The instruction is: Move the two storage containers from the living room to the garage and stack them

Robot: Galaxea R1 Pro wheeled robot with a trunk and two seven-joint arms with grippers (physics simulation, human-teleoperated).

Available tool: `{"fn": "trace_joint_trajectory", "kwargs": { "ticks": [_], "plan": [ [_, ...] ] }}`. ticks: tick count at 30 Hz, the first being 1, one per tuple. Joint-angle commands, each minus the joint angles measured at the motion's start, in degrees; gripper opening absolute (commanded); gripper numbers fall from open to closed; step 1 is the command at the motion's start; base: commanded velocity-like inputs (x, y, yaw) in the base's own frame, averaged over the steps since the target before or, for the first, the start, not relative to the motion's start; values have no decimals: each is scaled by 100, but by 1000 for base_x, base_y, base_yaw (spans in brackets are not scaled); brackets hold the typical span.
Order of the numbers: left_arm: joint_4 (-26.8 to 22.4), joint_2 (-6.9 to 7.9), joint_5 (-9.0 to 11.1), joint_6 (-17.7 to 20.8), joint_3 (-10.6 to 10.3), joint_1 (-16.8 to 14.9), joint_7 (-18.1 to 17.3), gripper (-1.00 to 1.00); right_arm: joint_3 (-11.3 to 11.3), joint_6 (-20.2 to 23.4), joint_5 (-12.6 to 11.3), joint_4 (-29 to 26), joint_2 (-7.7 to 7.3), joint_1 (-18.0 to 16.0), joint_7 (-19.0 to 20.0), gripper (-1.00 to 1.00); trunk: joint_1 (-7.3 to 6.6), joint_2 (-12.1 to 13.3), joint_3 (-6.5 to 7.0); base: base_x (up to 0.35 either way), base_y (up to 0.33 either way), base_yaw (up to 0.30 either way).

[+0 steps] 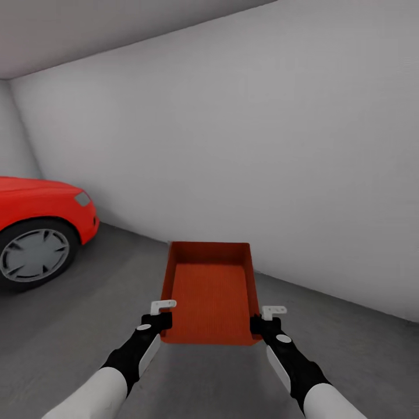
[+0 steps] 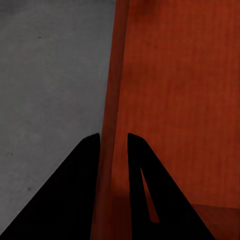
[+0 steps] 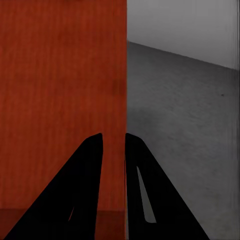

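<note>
1. Storage container [image 1: 212, 294]: one orange-red open-topped bin, rectangular, with plain walls that taper slightly toward a finely ribbed bottom; it looks like matte plastic. I hold it out in front of me, above the floor [image 1: 75, 326], its long axis pointing away toward the wall [image 1: 262, 145].
2. My left gripper [image 1: 162, 322] is clamped on the near left corner of the bin. In the left wrist view the two dark fingers [image 2: 75, 190] straddle the thin side wall of the storage container [image 2: 175, 100], one outside, one inside.
3. My right gripper [image 1: 259, 324] is clamped on the near right corner in the same way. In the right wrist view a black finger [image 3: 80, 185] sits on each side of the bin's wall [image 3: 60, 90].
4. A red car [image 1: 35, 221] stands to my left, glossy, with a grey spoked wheel and dark tyre; it is well apart from the bin.
5. Floor: dark grey, mottled, rough like concrete, bare around and beyond the bin.
6. The wall ahead is plain white and smooth, meeting another white wall in a corner behind the car. This is the garage.
</note>
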Motion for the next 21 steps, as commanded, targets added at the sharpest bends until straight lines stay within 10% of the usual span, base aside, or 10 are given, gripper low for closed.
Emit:
{"fn": "trace_joint_trajectory", "kwargs": {
  "ticks": [1, 21],
  "plan": [
    [-14, 9, 78, 35, 4, 0, 72, -100, -29, 18, 4, -20, -7, -6, -112, -100, 4, -4, -7, 315, 170, -287],
    [-46, 8, 71, 35, 1, 0, 73, -100, -29, 18, -1, -21, -7, -6, -112, -100, 4, -4, -7, 37, 19, -287]
  ]
}}
